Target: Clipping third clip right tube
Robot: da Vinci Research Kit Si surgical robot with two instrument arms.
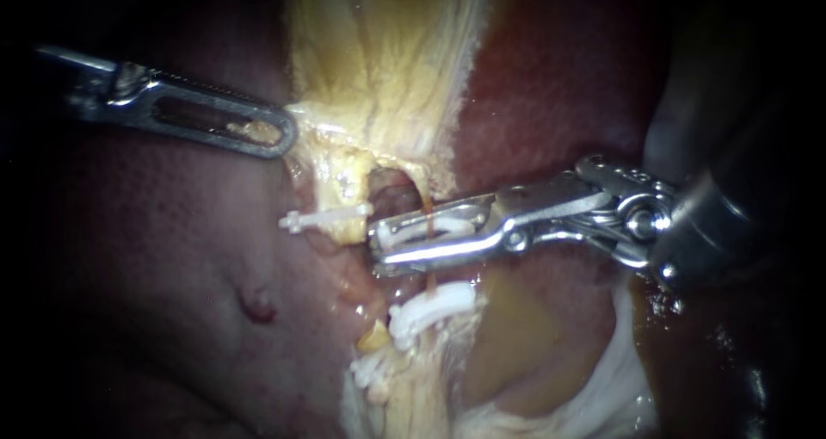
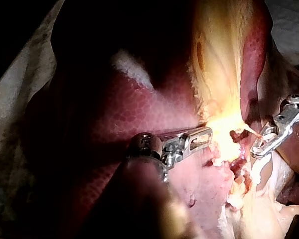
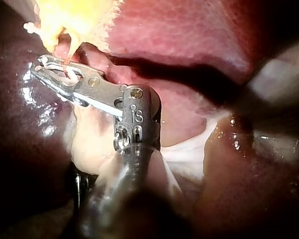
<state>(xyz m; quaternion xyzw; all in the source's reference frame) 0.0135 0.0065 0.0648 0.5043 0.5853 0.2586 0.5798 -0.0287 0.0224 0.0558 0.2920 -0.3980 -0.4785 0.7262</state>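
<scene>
Firstly, left instrument (image 1: pixel 185 112): reached in over the liver (image 1: pixel 155 258). Its end effector (image 1: pixel 286 134) looked closed on the edge of the yellow tissue (image 1: pixel 387 60), which tented toward it.
Single clip (image 1: pixel 325 219): white, lay crosswise on yellowish tissue just left of the small opening (image 1: pixel 391 189).
Lowest clip (image 1: pixel 372 372): white, sat among pale tissue; what it held could not be told.
Right tube (image 1: pixel 425 205): a thin brownish strand that ran from the opening's edge down through the right end effector toward the lower clip (image 1: pixel 428 310), which appeared to sit on it.
New clip (image 1: pixel 434 229): white, carried inside the right end effector and set around the right tube, above the lower clip and apart from it.
Right instrument (image 1: pixel 602 211): came in from the right. Its end effector (image 1: pixel 379 245) gripped the new clip from both sides, with a narrow gap showing toward the tip, so the clip seemed not yet pressed flat.
Handling, tube: judged soft, wet, slippery and very fragile; a sideways tug would likely tear it.
Handling, clip: judged light and stiff, apt to latch only if the whole strand lay inside it.
Where to take hold: squarely across the bare stretch between the opening and the lower clip, squeezing without pulling.
</scene>
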